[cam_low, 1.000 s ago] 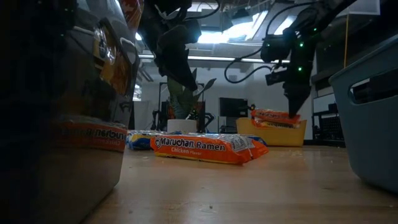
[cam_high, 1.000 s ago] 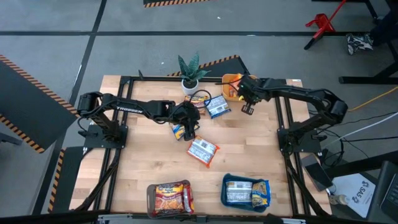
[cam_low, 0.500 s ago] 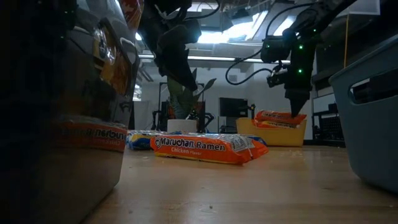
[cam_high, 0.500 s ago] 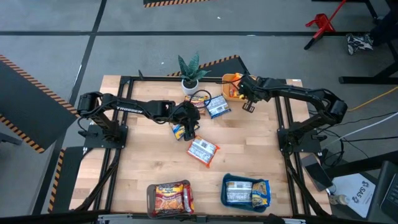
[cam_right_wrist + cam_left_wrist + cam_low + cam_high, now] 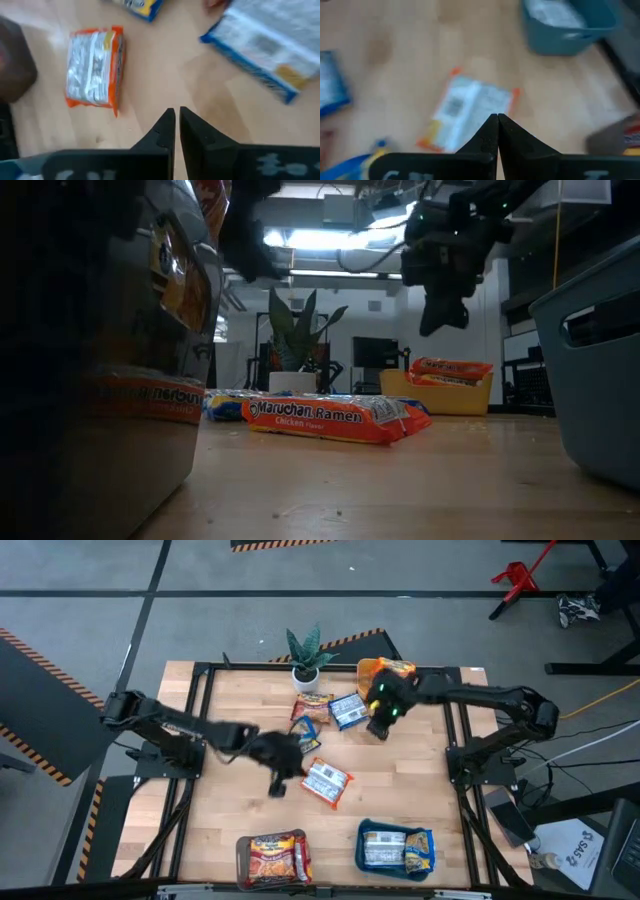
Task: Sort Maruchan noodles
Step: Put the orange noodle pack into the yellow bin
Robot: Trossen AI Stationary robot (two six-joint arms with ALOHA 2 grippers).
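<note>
I see my left claw (image 5: 276,780) has swung toward the orange packet (image 5: 326,783), fingers together, empty; right claw (image 5: 379,728) likewise pinched together, empty.

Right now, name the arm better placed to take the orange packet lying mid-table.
Probably left: the left gripper hangs empty just beside the orange packet, while the right gripper is farther off, near the blue packet.

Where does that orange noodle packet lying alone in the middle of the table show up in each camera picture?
High view: the orange packet lies mid-table, just right of the left gripper.
Low view: front and centre, label reading Chicken.
Left wrist view: beyond the shut fingers, white side up.
Right wrist view: on the bare wood.
Shared landmark: the teal tray, also at the low view's right edge and in the left wrist view.
</note>
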